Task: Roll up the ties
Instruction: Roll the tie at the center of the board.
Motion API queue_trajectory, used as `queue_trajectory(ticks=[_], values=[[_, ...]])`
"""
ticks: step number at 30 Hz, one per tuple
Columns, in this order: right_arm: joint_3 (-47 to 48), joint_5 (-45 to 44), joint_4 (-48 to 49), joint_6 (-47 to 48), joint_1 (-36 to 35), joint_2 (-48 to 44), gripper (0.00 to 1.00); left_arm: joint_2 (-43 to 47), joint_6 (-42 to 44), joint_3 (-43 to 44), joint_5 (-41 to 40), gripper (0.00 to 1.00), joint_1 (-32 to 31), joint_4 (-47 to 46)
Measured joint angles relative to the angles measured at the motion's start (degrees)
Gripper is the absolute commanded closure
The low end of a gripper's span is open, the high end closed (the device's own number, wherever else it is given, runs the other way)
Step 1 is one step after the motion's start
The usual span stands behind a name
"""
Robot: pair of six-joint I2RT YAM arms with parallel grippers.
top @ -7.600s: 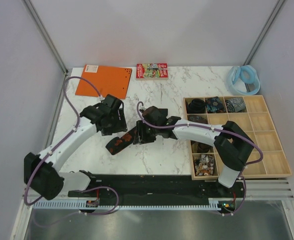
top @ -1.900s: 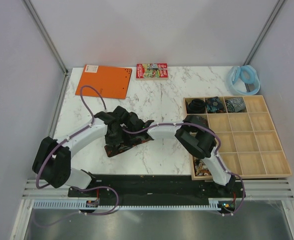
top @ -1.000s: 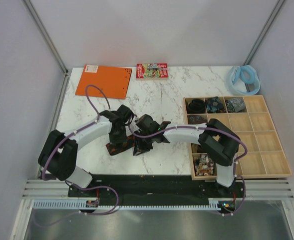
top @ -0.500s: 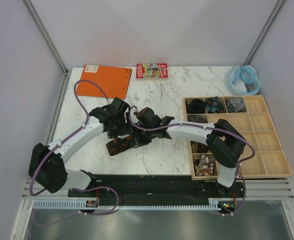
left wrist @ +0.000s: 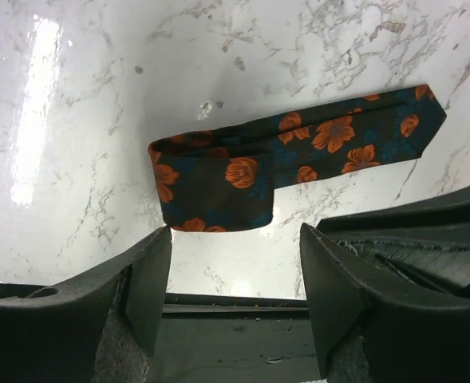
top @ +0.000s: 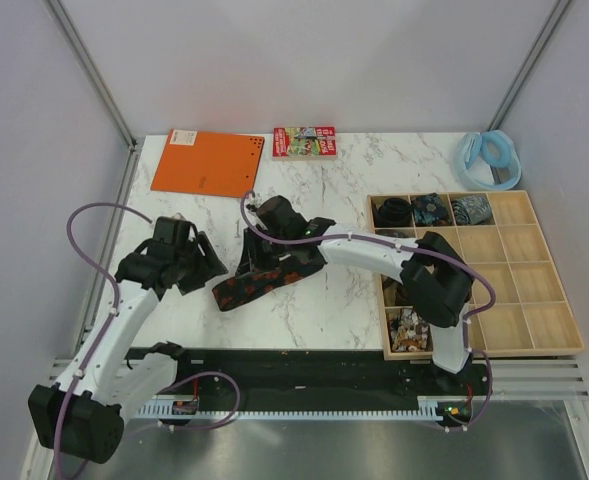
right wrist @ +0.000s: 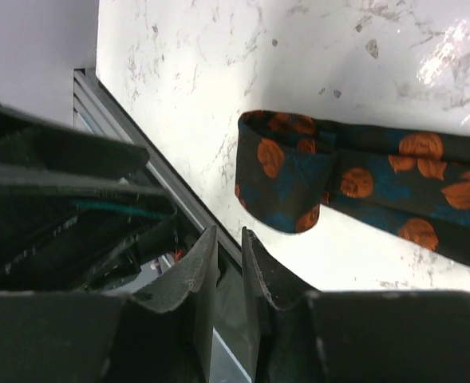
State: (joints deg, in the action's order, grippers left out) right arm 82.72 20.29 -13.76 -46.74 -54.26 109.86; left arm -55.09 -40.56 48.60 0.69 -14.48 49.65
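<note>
Marble table (top: 374, 170), flowered tie (left wrist: 290, 155) lying folded

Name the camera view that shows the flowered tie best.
Left wrist: the flowered tie lies uncovered there, seen from folded end to pointed tip. The right wrist view catches only its folded end close up, and the frame edge cuts off the rest. The top external view shows it small, partly under the right arm.
</note>
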Motion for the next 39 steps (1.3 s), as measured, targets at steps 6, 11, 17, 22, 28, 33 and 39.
queue_trajectory(ticks=[6, 11, 17, 22, 28, 33, 39], values=[[3.3, 1.6, 1.2, -1.3, -0.6, 6.2, 0.76, 5.1, -0.4, -4.4, 1.2, 0.33, 2.5, 1.0], [3.5, 2.2, 2.6, -1.6, -0.8, 10.7, 0.77, 5.6, -1.1, -4.9, 1.4, 0.34, 2.8, 1.0], [1.5, 2.6, 5.2, -1.7, -0.1, 12.9, 0.77, 5.5, -2.5, -6.3, 2.7, 0.37, 2.8, 0.6], [0.0, 3.3, 7.8, -1.5, 1.0, 12.9, 0.77, 5.5, -3.7, -9.3, 4.0, 0.38, 2.8, -1.0], [-1.0, 3.4, 9.1, -1.3, 2.1, 12.9, 0.77, 3.4, -4.7, -12.5, 4.5, 0.38, 2.8, -4.7], [-2.1, 3.4, 10.0, -1.0, 2.7, 12.8, 0.78, 1.5, -5.4, -16.0, 4.5, 0.38, 2.8, -8.9], [-4.3, 3.2, 11.0, -1.0, 2.9, 11.6, 0.78, 0.1, -6.3, -19.7, 4.7, 0.38, 2.8, -13.8]])
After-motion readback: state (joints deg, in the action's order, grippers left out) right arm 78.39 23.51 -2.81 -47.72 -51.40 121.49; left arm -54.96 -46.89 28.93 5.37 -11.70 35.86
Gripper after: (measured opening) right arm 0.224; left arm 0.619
